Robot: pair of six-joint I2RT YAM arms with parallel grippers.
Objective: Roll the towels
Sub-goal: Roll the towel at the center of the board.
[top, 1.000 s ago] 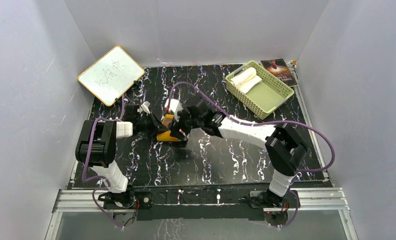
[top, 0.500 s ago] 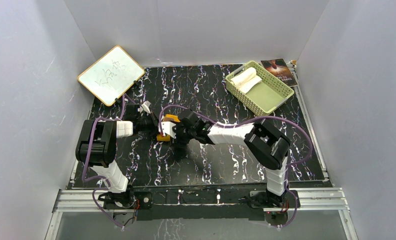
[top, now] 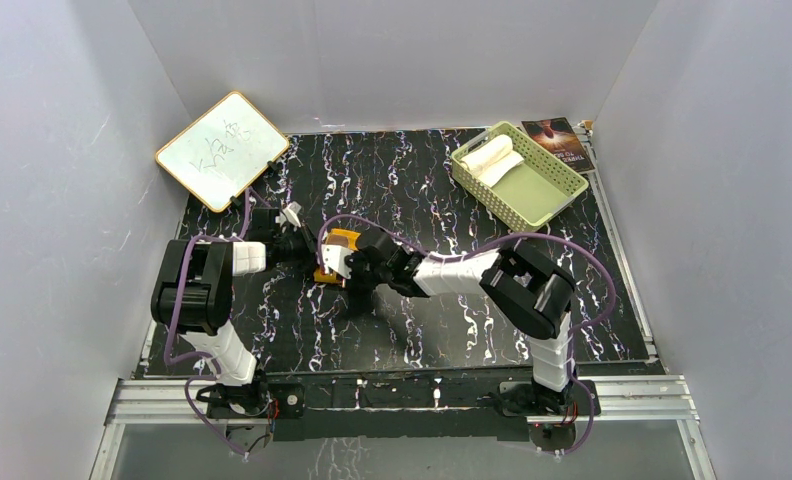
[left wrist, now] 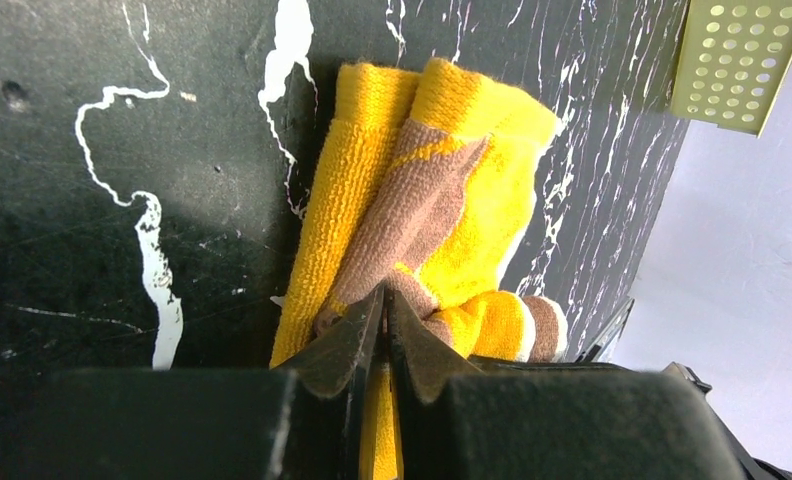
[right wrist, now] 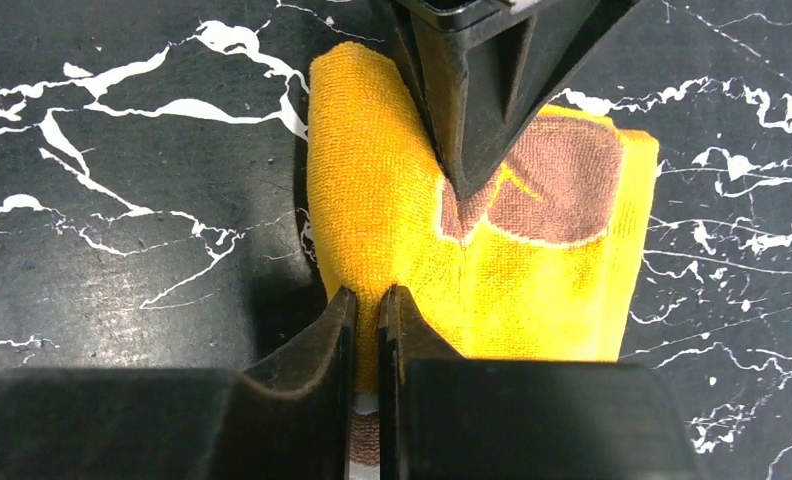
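The mustard-yellow towel (top: pixel 336 246) with a brown patch lies folded in a thick bundle left of the table's middle. My left gripper (top: pixel 308 247) is shut on one end of it; in the left wrist view its fingertips (left wrist: pixel 385 292) pinch yellow and brown cloth (left wrist: pixel 492 190). My right gripper (top: pixel 345 268) is shut on the opposite edge, and yellow cloth (right wrist: pixel 532 290) shows between its fingertips (right wrist: pixel 367 296). The left gripper's fingers (right wrist: pixel 472 120) press the far side of the towel. The cream-white towel (top: pixel 490 157) lies rolled in the green basket (top: pixel 534 192).
The pale green slotted basket stands at the back right, its corner in the left wrist view (left wrist: pixel 737 60). A white board with a wooden frame (top: pixel 222 150) leans at the back left. A dark book (top: pixel 560 140) lies behind the basket. Purple cables loop over both arms.
My right arm has come straight down to the yellow towel, and its jaws have gone from open to shut on the towel's edge. The left gripper has kept its hold.
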